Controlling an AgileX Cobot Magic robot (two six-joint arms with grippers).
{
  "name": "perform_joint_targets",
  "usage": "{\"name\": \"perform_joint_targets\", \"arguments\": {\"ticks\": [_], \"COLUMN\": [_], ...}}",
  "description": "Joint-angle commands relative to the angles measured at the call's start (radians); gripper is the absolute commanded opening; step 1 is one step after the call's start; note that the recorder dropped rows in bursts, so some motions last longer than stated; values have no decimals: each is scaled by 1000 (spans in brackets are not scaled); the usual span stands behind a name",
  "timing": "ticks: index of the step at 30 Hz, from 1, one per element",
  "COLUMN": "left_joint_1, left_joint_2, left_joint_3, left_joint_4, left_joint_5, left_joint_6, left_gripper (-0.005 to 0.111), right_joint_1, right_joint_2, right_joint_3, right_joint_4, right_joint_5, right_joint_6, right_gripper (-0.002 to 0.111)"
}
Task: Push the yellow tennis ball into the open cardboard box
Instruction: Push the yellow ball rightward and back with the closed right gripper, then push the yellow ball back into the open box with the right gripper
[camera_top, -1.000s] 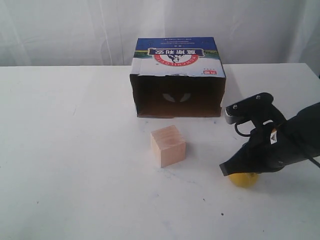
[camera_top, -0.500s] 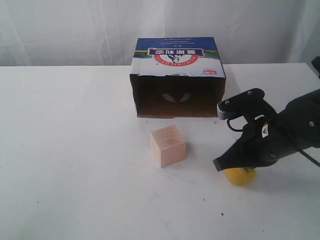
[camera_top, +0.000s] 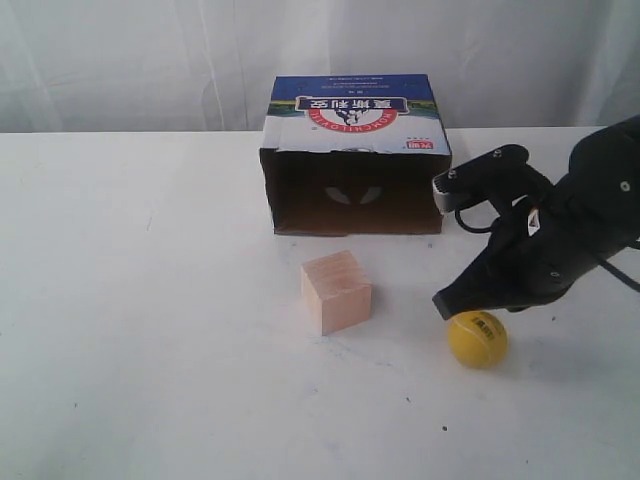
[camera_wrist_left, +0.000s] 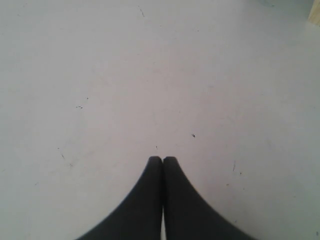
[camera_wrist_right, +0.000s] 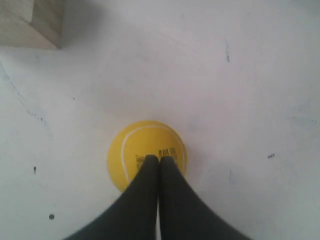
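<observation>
The yellow tennis ball (camera_top: 478, 338) (camera_wrist_right: 146, 150) lies on the white table, right of the wooden cube. My right gripper (camera_top: 445, 305) (camera_wrist_right: 159, 159) is shut with nothing in it, its tips just above the ball's upper left side. The open cardboard box (camera_top: 355, 155) stands at the back of the table, its dark opening facing the front, two oval holes showing inside. My left gripper (camera_wrist_left: 162, 160) is shut over bare table and does not show in the exterior view.
A pale wooden cube (camera_top: 336, 291) (camera_wrist_right: 31, 22) sits in front of the box, left of the ball. White table (camera_top: 150, 350) stretches all round, with a white curtain behind.
My right arm has risen and moved toward the back; its tips, which covered the ball's top, now sit higher. The ball shows almost whole and has shifted slightly left.
</observation>
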Motion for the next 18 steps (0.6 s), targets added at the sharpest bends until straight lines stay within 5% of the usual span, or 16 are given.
{"name": "perform_joint_targets", "arguments": {"ticks": [1,12,18], "left_joint_1": [-5,-5,-5], "left_joint_2": [-5,-5,-5], "left_joint_3": [4,4,4], "left_joint_4": [0,0,0], "left_joint_5": [17,17,17], "left_joint_6": [2,2,2], "left_gripper": [0,0,0], "right_joint_1": [0,0,0], "right_joint_2": [-18,109,95], "right_joint_3": [17,44,-100], "right_joint_4": [-9,-9,-25], "right_joint_5": [54,-80,-32], "right_joint_6": [-16,-25,-84], "right_gripper": [0,0,0]}}
